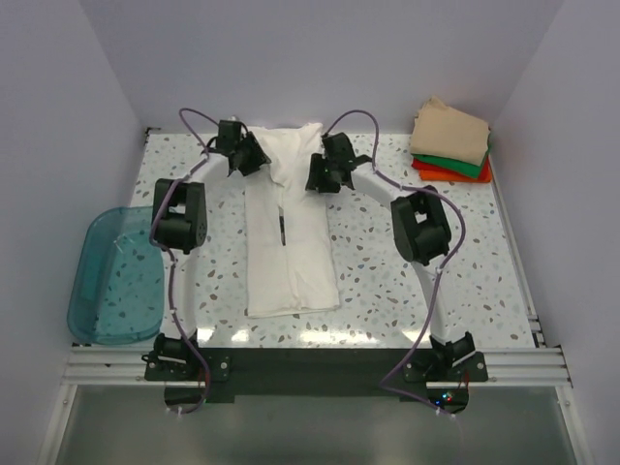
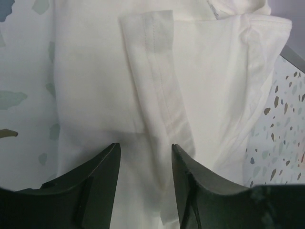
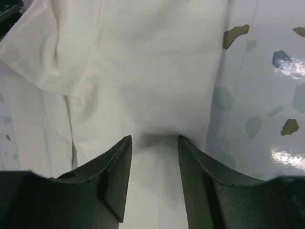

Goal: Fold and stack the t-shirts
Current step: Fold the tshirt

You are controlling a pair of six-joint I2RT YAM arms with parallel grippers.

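1. White tee (image 1: 291,252) lies mid-surface (image 1: 387,281), folded lengthwise into a long strip. Collar end is at the far side, bottom end toward the arm bases.
2. Left gripper (image 2: 145,146): jaws partly apart over the far left part of the tee, with a turned-in sleeve hem (image 2: 159,81) running between them. Nothing is clamped.
3. Right gripper (image 3: 155,138): jaws partly apart over the far right edge, cloth flat beneath. I see no hold.
4. My judgement on handling: light, limp, several layers. It will sag and unfold if lifted at one point, so I would pinch all layers at both far corners and lift level.
5. Risk: the loose sleeve hem may slip from the pinch.
6. Around: stack (image 1: 450,140) of tan, green and orange-red tees in the far right corner, well apart. Bin (image 1: 97,291) hangs off the left edge. Neither blocks the fold.
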